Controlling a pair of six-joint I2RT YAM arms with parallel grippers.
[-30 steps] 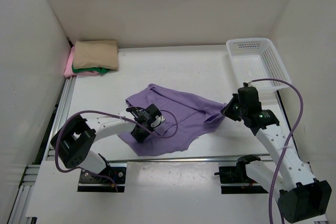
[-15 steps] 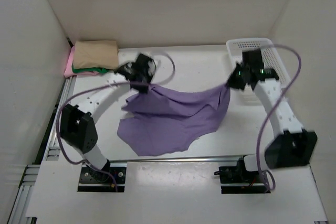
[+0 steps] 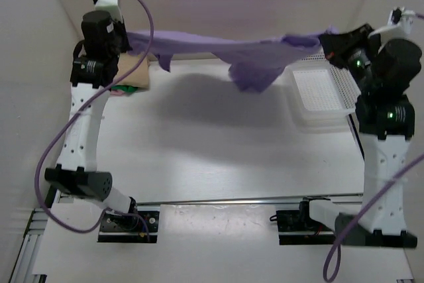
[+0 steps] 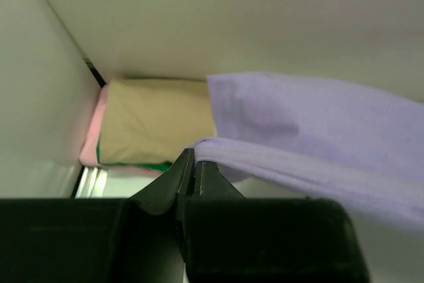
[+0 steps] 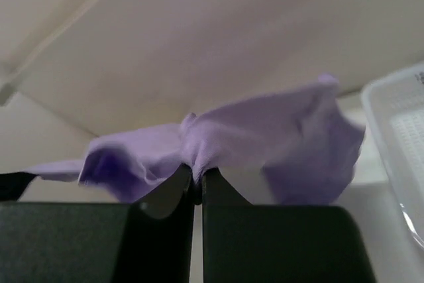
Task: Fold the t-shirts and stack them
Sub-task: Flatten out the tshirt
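The lavender t-shirt (image 3: 218,48) hangs stretched in the air between both arms, high above the table, with a fold drooping near its middle. My left gripper (image 3: 127,36) is shut on the shirt's left edge; the wrist view shows the cloth (image 4: 311,150) pinched at the gripper (image 4: 193,157). My right gripper (image 3: 324,39) is shut on the shirt's right edge, with bunched fabric (image 5: 265,137) rising from the gripper (image 5: 197,171). A folded stack sits in the back left corner: tan shirt (image 4: 156,120) on top, a green one (image 4: 136,166) and a pink one (image 4: 93,140) under it.
A white mesh basket (image 3: 323,91) stands at the back right, just under the right gripper. White walls close in the table (image 3: 218,150) on the left, back and right. The arm bases sit at the near edge.
Both arms have lifted the lavender shirt from the table to high in the air and pulled it taut. The left gripper closed on the cloth just before the lift.
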